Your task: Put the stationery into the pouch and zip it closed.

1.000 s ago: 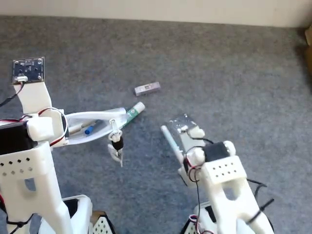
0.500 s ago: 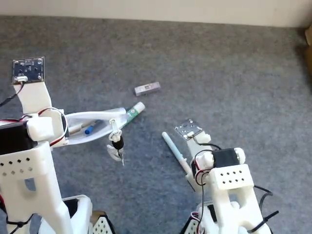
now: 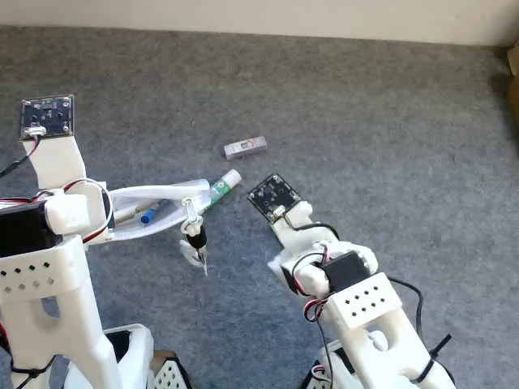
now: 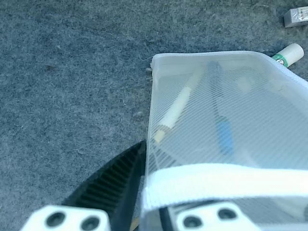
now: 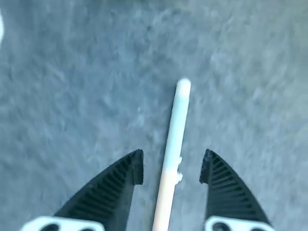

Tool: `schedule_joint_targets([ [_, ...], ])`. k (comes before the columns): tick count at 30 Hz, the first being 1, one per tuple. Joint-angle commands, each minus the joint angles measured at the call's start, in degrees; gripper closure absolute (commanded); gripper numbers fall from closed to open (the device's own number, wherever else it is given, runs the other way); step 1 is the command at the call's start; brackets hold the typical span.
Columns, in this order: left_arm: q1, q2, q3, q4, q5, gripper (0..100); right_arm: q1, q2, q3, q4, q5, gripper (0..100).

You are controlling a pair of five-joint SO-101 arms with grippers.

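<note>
Pouch (image 3: 154, 207) is lying on the grey carpet (image 3: 389, 121), and a white pen (image 4: 175, 108) and a blue pen (image 4: 222, 130) are showing through its clear side. A green and white tube (image 3: 223, 185) is resting at its far end. A little grey block (image 3: 245, 147) is sitting near that. The left gripper (image 4: 144, 187) is pinching the pouch's near end tight. The right gripper (image 5: 172, 161) is hanging half open, gripping nothing, with a pale pen (image 5: 179, 110) lying on the carpet between its two fingers
</note>
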Motion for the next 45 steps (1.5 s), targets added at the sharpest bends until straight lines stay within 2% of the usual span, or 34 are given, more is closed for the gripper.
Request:
schedule_joint_targets([
  [1, -0.57, -0.31, 0.22, -0.79, -0.62, 99, -0.84, -0.75, -3.56, -5.05, -0.62, 81.2],
  [10, -0.57, -0.31, 0.31, -0.79, -0.62, 99, -0.48, 18.68, -4.26, -11.3, -0.62, 81.2],
  [14, -0.66, -0.22, 0.31, -0.79, -0.62, 99, 1.98, 27.65, -6.99, -16.57, -0.62, 81.2],
  [18, -0.75, -0.22, 0.31, -0.79, -0.62, 99, 4.97, 36.62, -10.86, -17.27, -0.62, 81.4],
  [24, -0.75, -0.22, 0.31, -0.79, -0.62, 99, 4.53, 47.16, -12.97, -17.27, -0.53, 96.1],
  [28, -0.75, -0.22, 0.4, -0.79, -0.62, 99, 4.79, 46.81, -12.88, -16.04, -0.79, 99.5],
  [32, -0.84, -0.22, 0.4, -0.79, -0.62, 99, 6.37, 42.15, -12.97, -12.0, -6.68, 99.5],
  [45, -0.84, -0.22, 0.4, -0.79, -0.62, 99, 11.91, 28.7, -10.68, -11.91, -18.81, 99.5],
])
